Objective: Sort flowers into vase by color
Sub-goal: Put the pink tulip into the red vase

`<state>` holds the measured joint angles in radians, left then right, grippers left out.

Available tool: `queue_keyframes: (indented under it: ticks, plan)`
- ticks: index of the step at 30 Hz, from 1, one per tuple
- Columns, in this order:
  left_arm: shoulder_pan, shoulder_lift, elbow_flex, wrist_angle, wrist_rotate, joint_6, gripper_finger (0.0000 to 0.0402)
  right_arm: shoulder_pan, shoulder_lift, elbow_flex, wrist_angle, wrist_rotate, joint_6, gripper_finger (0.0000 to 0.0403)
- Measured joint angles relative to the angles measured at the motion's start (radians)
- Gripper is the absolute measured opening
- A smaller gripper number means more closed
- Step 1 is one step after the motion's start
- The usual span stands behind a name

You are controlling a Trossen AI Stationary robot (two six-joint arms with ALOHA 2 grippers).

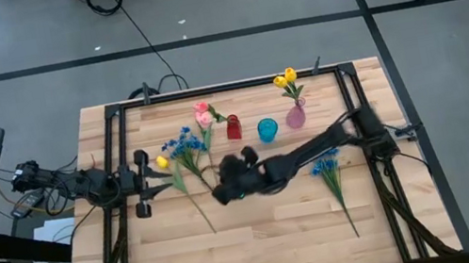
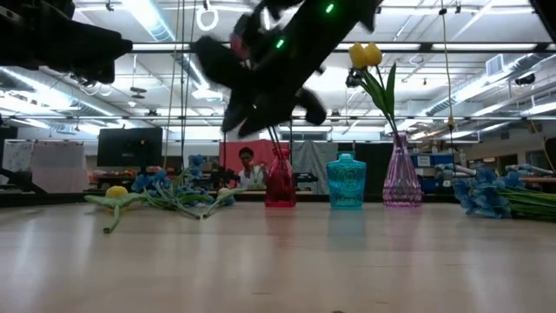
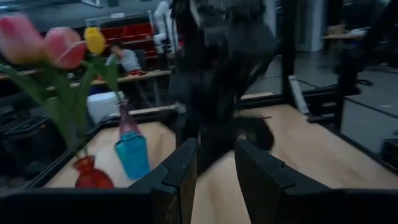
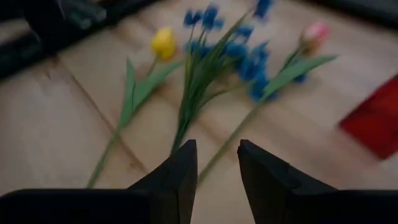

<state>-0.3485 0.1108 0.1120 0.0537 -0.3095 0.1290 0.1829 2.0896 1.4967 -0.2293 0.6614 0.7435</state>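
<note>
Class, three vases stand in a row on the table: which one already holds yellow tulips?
The pink glass vase, at the right end of the row, holds the yellow tulips. The blue vase beside it is empty; the red vase has none.

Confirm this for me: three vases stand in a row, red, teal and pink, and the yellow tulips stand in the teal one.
Not quite. The yellow tulips stand in the pink vase, not the teal vase, which holds no flowers. The high view and the low view both show it. The red vase completes the row, as you said.

Workshop room around a wooden tabletop (image 1: pixel 261 232)

Grey floor (image 1: pixel 231 55) crossed by dark tape lines, black cables (image 1: pixel 143 42) trailing; ceiling strip lights (image 2: pixel 486 83), a monitor (image 2: pixel 129 146) behind.
</note>
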Motion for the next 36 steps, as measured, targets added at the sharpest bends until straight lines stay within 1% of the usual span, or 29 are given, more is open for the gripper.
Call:
queue_keyframes:
  ticks: [4,9,12,16,23,26,31,32,36]
  plan:
    - [0.000,0.000,0.000,0.009,0.035,0.026,0.0115,0.005,0.129,0.116,-0.021,0.000,0.014,0.0129]
    - [0.000,0.000,0.000,0.034,0.034,0.061,0.0115,-0.015,0.238,0.269,-0.134,0.003,0.033,0.0129]
    - [0.000,0.000,0.000,0.041,0.014,0.076,0.0115,-0.028,0.283,0.330,-0.183,0.011,0.050,0.0129]
    - [0.000,0.000,0.000,0.047,-0.036,0.077,0.0115,-0.040,0.328,0.339,-0.208,0.027,0.078,0.0129]
    - [0.000,0.000,0.000,0.046,-0.038,0.073,0.0115,-0.041,0.376,0.337,-0.216,0.031,0.140,0.0127]
    - [0.000,0.000,0.000,0.047,-0.038,0.072,0.0115,-0.042,0.369,0.318,-0.209,0.010,0.158,0.0106]
    - [0.000,0.000,0.000,0.049,-0.038,0.070,0.0115,-0.043,0.363,0.317,-0.224,-0.048,0.155,0.0021]
    - [0.000,0.000,0.000,0.048,-0.038,0.070,0.0115,-0.044,0.363,0.317,-0.230,-0.063,0.151,0.0014]
    - [0.000,0.000,0.000,0.046,-0.038,0.063,0.0115,-0.049,0.335,0.317,-0.305,-0.138,0.168,0.0014]
